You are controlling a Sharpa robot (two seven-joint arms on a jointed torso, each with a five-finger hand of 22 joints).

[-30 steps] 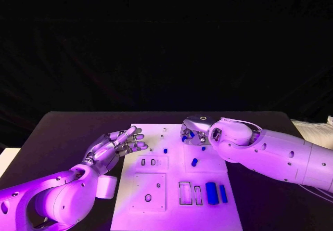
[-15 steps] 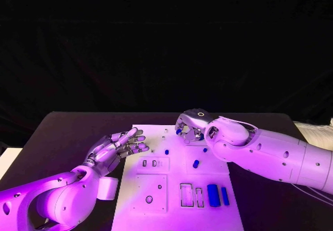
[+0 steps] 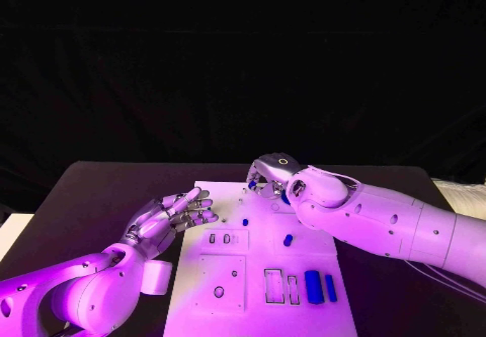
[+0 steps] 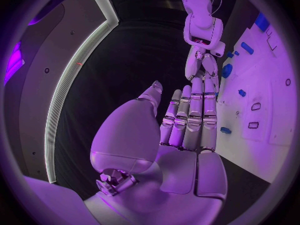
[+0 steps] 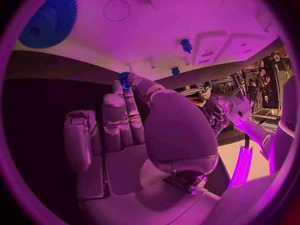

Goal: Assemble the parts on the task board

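Since the right hand [image 3: 270,177] already pinches a small blue part [image 5: 124,78] at its fingertips, the judgement on handling starts there: the piece looks like a light, rigid plastic gear or toothed cap, unlikely to bend or break but small enough to twist or slip out of a fingertip pinch. Holding it by its rim, as the hand does, seems the sensible place. It sits above the far edge of the task board [image 3: 253,309], near the board's far middle. Which way its axis points I cannot tell; too little of it shows between the fingers.

Lying flat on the near right of the board are two blue bars [image 3: 313,286], side by side, their long axes running near to far. A small blue peg [image 3: 288,240] lies mid-board, tilted slightly off that line, and another small blue piece [image 3: 245,222] sits further left and farther away. In the right wrist view a large blue gear [image 5: 47,17] rests flat on the board.

The left hand [image 3: 167,217] hovers over the bench at the board's left edge, fingers spread, holding nothing.
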